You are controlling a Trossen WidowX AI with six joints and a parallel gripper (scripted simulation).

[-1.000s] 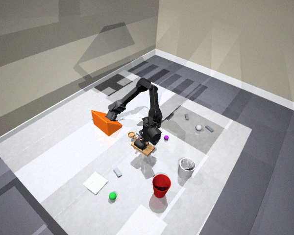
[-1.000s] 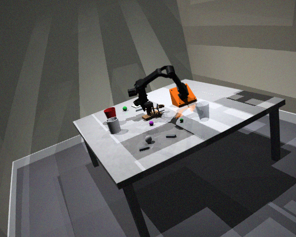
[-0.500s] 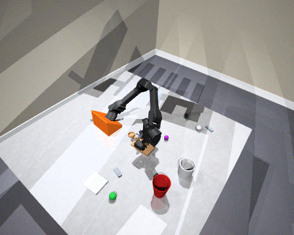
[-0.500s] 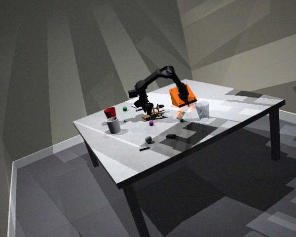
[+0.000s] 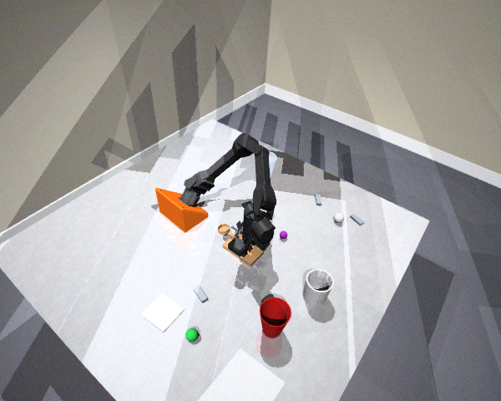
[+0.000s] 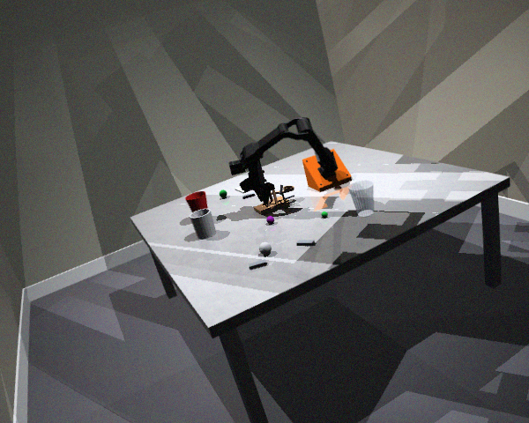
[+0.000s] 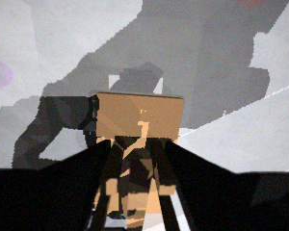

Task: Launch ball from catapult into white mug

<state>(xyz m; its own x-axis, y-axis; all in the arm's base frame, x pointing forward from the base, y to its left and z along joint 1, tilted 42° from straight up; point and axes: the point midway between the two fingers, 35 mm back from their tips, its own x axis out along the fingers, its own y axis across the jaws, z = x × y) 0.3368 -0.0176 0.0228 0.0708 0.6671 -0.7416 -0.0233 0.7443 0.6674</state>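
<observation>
No legible text, label, brand, number or sign found on the desk (image 5: 125, 276) (image 6: 237, 282) or on any item it carries. The cups, balls, catapult and arm show no readable marking in any view.

Tool (image 5: 241, 248) (image 6: 265, 202) (image 7: 138, 144) angled down, fingers parted.

In the wrist view, the picture's bottom edge cuts off the catapult (image 5: 254, 256) (image 6: 262, 208) (image 7: 140, 113). In the top view, the gripper (image 5: 240, 246) (image 6: 265, 202) (image 7: 138, 144) hides part of it; 1 red patch (image 7: 250, 2) is cut off at the wrist view's top.
</observation>
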